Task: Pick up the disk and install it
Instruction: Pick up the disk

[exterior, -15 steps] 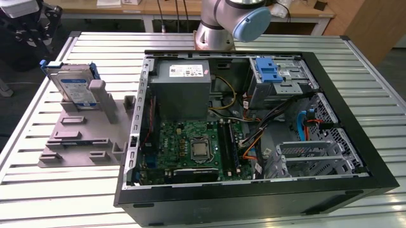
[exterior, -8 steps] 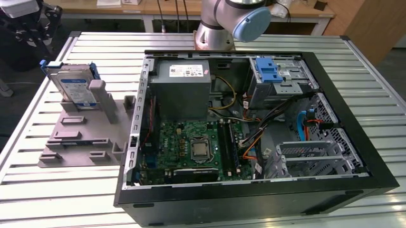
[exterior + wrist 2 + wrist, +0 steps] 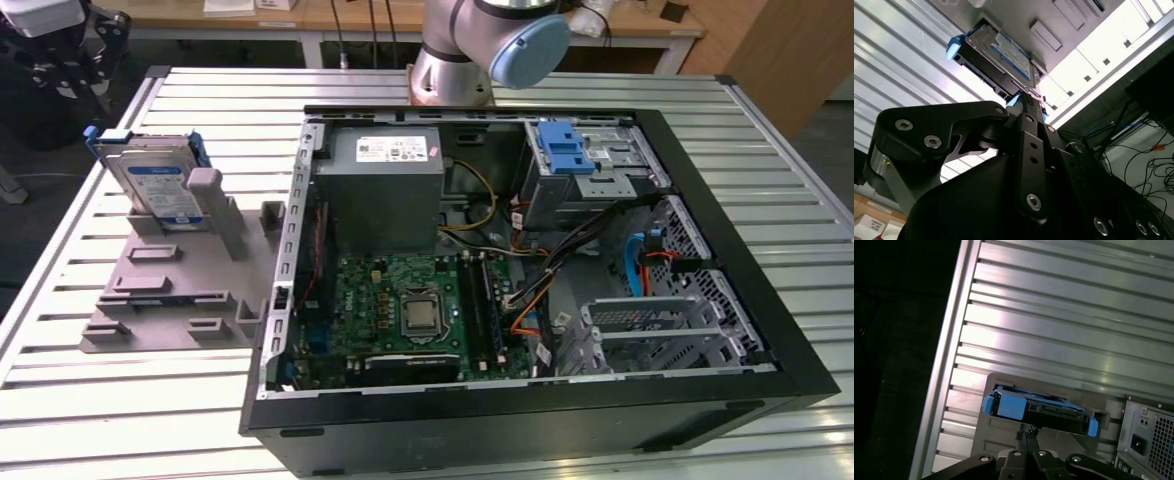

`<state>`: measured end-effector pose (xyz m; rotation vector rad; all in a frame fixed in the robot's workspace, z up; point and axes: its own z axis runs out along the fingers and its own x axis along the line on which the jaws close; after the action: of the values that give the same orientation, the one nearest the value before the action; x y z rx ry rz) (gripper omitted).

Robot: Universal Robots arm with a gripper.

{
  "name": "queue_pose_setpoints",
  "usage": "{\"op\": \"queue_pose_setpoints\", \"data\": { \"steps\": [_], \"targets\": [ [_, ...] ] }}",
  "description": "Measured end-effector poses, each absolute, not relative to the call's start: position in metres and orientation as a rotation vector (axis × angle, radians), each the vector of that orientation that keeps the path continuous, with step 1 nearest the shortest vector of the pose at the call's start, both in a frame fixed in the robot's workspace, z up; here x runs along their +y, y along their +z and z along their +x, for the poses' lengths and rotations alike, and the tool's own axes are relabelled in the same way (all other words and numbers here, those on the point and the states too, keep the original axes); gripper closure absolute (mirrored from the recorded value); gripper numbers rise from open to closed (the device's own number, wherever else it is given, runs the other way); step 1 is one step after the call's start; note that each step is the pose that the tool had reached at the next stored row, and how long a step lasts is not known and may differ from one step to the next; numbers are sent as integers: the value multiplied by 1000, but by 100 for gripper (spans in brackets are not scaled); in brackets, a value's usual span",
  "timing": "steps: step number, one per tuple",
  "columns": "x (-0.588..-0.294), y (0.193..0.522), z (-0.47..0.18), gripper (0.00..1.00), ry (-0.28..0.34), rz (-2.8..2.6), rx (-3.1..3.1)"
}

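Disk (image 3: 147,185) parked on stand, jaws shut and empty

You've got the disk standing on edge in the grey stand (image 3: 174,290). It's tilted back a bit, label facing out, with the blue carrier bracket (image 3: 107,137) around it. The stand sits on the slatted metal worktop (image 3: 80,400), just beside the open computer case (image 3: 534,425), on the exterior view's left of it. The disk stands free in the exterior view, not picked up yet.

Your jaws read as closed tip to tip in both wrist views, with nothing between them. The fingertips (image 3: 1023,436) aim at the long edge of the disk (image 3: 1039,412). From the wrist views alone you can't tell how far off they are. The second wrist view shows the same disk (image 3: 999,52) past the black linkage (image 3: 954,130), label side visible, one blue bracket corner (image 3: 954,47) sticking out.

Inside the case, the grey power-supply box (image 3: 380,185) is at the far side and the green motherboard (image 3: 400,300) is nearer. The metal drive cage with blue latch (image 3: 581,160) is toward the exterior view's right. The power-supply box's back (image 3: 1149,440) also shows in the first wrist view, beside the stand (image 3: 981,440). Your arm (image 3: 481,45) rises behind the case at the far edge of the worktop.
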<state>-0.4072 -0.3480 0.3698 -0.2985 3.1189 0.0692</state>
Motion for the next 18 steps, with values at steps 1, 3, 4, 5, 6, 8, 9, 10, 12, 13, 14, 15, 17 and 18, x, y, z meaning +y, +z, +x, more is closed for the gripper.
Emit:
{"op": "queue_pose_setpoints", "data": {
  "steps": [1,3,4,5,6,8,9,10,12,13,14,15,17,18],
  "targets": [
    [-348,370,-407,89,69,-303,3118],
    [-348,370,-407,89,69,-313,3118],
    [-348,370,-407,89,69,-319,3117],
    [-348,370,-407,89,69,-324,3117],
    [-348,370,-407,89,69,-330,3116],
    [-348,370,-407,89,69,-343,3115],
    [-348,370,-407,89,69,-349,3114],
    [-348,370,-407,89,69,-357,3113],
    [-348,370,-407,89,70,-371,3112],
    [-348,370,-407,89,70,-377,3111],
    [-348,370,-407,89,70,-383,3111],
    [-348,370,-407,89,70,-389,3110],
    [-348,370,-407,89,70,-402,3109],
    [-348,370,-407,89,70,-407,3108]
  ]
}}
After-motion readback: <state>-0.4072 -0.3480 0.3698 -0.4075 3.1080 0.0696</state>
